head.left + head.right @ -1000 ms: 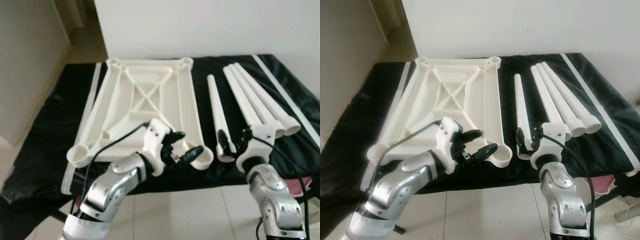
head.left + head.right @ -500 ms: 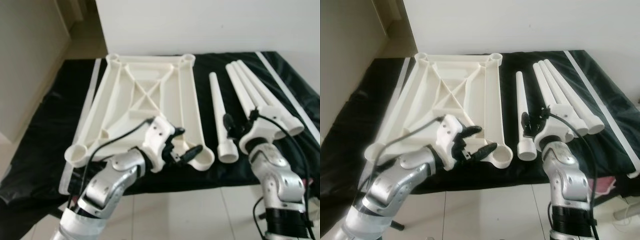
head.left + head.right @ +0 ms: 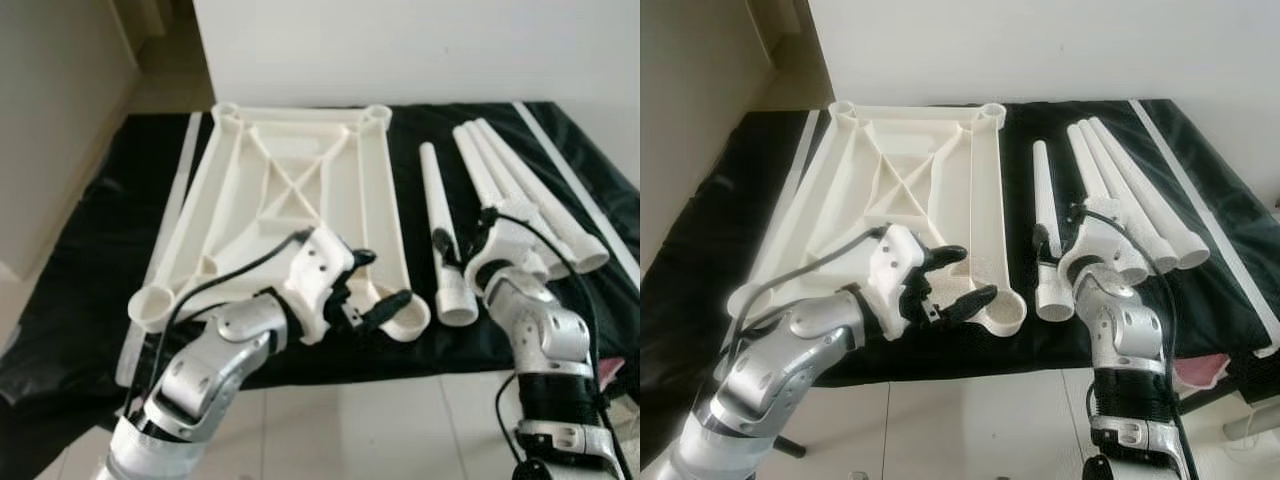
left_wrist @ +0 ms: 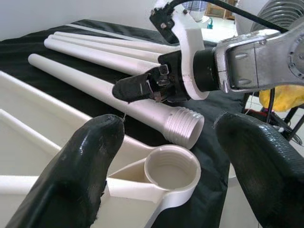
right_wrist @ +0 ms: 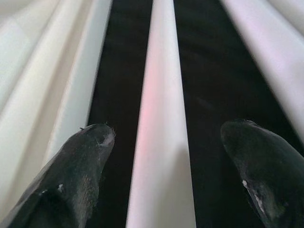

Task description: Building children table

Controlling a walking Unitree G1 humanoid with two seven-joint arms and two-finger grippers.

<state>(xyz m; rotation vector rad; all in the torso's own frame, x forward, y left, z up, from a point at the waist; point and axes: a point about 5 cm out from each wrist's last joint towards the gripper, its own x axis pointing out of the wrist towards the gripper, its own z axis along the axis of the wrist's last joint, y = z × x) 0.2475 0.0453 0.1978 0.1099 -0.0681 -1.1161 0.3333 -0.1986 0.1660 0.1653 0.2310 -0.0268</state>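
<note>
Yellow object, perhaps cloth, edge-cropped

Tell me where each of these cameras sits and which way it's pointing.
Left and right eye views: on the head, looking forward and down at the upturned tabletop and four legs on black cloth; both arms show.
Left wrist view: along the open left gripper at a corner socket and the right gripper.
Right wrist view: along the open right gripper, straddling the separate leg.
Shared: that leg.
</note>
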